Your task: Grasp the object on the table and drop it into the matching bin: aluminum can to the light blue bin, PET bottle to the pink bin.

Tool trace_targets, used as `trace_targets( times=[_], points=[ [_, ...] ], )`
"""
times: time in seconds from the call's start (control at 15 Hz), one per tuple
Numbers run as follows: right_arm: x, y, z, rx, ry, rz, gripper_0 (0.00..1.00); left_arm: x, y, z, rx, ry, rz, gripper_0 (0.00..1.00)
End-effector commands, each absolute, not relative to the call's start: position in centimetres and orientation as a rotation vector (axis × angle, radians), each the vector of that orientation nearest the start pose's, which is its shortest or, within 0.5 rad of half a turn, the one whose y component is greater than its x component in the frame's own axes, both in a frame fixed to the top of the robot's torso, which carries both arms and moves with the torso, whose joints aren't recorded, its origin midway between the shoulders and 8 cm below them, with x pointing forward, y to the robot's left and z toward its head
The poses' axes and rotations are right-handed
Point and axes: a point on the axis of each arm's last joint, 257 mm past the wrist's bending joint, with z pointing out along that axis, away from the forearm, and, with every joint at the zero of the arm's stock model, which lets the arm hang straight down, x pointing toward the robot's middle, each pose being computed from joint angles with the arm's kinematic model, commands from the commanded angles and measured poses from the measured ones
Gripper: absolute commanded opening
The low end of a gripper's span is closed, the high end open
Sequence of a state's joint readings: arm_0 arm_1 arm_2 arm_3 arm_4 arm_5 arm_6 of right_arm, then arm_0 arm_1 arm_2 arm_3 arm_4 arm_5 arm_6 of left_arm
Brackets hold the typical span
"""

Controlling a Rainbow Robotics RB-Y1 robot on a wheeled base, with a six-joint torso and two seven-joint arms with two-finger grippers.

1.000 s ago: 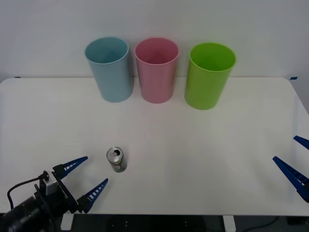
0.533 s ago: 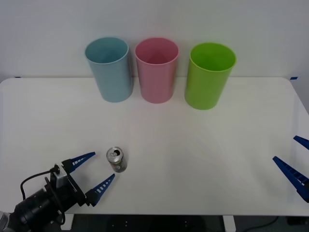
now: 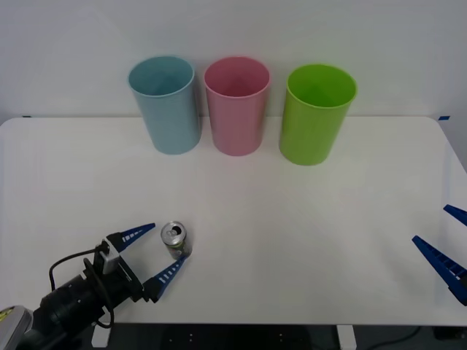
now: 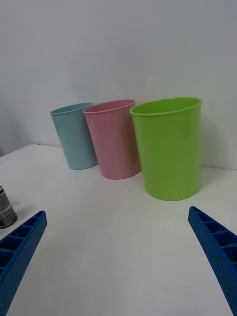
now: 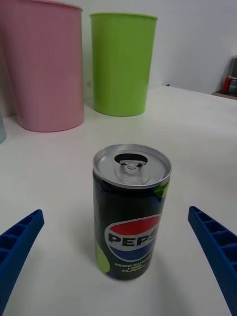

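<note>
Two spread left gripper [image 3: 160, 253] fingers [image 3: 137, 232] flank the upright aluminum can [image 3: 175, 240].

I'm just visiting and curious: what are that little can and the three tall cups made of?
The can looks like aluminium: a bare brushed-silver lid with pull tab and a glossy printed side. The light blue bin, pink bin and green bin seem to be plastic: smooth, uniformly coloured, softly shiny.

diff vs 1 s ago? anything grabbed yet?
Left pincer has slid forward and rightward along the table; its open fingers now flank the can, one on each side, not closed on it. Nothing grabbed yet. Unchanged: the can stands upright in the same spot, blue bin, pink bin and green bin in place, right pincer open at the table's right edge.
</note>
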State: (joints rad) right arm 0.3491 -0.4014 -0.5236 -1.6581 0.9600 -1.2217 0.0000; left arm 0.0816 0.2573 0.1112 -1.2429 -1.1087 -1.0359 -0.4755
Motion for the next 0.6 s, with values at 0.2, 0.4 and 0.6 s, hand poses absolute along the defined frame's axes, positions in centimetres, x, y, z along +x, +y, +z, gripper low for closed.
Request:
trace_targets(
  times=[0.2, 0.4, 0.6],
  points=[
    [34.2, -33.0, -16.9, -0.465, 1.441, 0.567, 1.0, 41.8, 15.6, -31.6, 0.67, 1.487, -0.555, 1.0],
    [34.2, -33.0, -16.9, -0.465, 1.441, 0.567, 1.0, 42.2, 14.9, -31.6, 0.675, 1.488, -0.553, 1.0],
    [34.2, -33.0, -16.9, -0.465, 1.441, 0.567, 1.0, 42.7, 14.4, -31.5, 0.68, 1.487, -0.549, 1.0]
  ],
)
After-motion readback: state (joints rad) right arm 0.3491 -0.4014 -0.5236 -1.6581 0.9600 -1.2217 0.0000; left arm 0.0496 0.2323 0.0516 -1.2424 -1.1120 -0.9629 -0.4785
